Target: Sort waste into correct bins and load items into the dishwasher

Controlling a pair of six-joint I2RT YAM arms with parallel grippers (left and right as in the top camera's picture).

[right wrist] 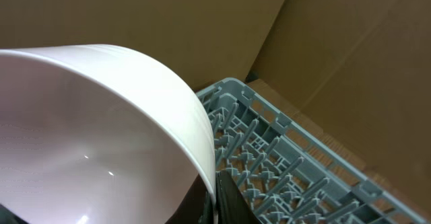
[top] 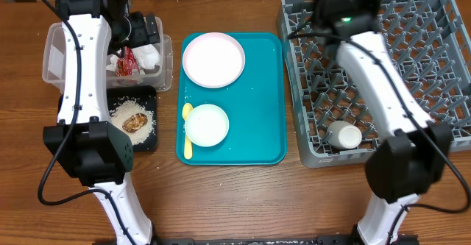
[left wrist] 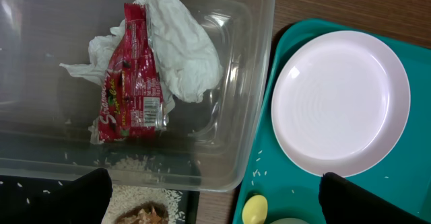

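Over the wooden table [top: 243, 201], left pincer [left wrist: 219, 197] gapes above the tub [left wrist: 256, 83]; right pincer [right wrist: 214, 200] grips a bowl [right wrist: 87, 136].

My surface [top: 235, 193] is wood-brown with grain. The serving tray [top: 272, 90] is teal; on it the plate [top: 213, 59] at twelve o'clock is pale pink, the bowl [top: 207, 124] at six o'clock off-white, the spoon [top: 187, 131] yellow. In the clear tub [left wrist: 249, 83], the wrapper [left wrist: 131, 83] is red with yellow and white print, the paper [left wrist: 185, 49] white. White rice [top: 118, 111] and a brown lump [top: 135, 122] speckle the black tray [top: 147, 146]. The rack [top: 441, 68] is grey, its cup [top: 344, 135] white. The second bowl [right wrist: 81, 136] I see is pinkish-white.
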